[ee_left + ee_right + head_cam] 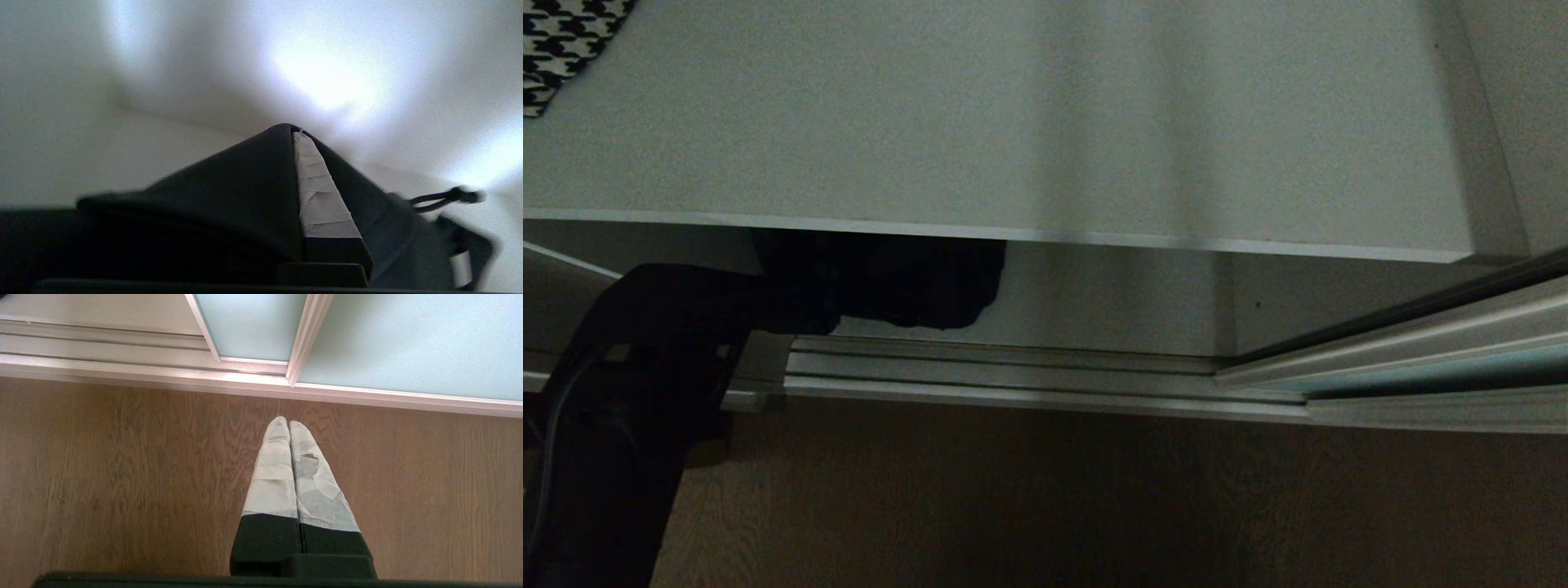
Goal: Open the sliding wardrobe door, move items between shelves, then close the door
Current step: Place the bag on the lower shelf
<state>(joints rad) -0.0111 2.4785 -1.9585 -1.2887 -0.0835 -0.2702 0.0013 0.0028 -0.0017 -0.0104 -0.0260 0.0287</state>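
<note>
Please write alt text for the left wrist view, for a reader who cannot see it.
The left gripper, one white-taped finger showing, is shut on a soft black fabric bag draped over it. Pale white wardrobe walls fill the background, and a thin black cord loop sticks out beside the bag.

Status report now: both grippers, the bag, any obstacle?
Left gripper shut on black bag, under the shelf. Right gripper shut, empty, parked over floor. Door open; no obstacle visible.
</note>
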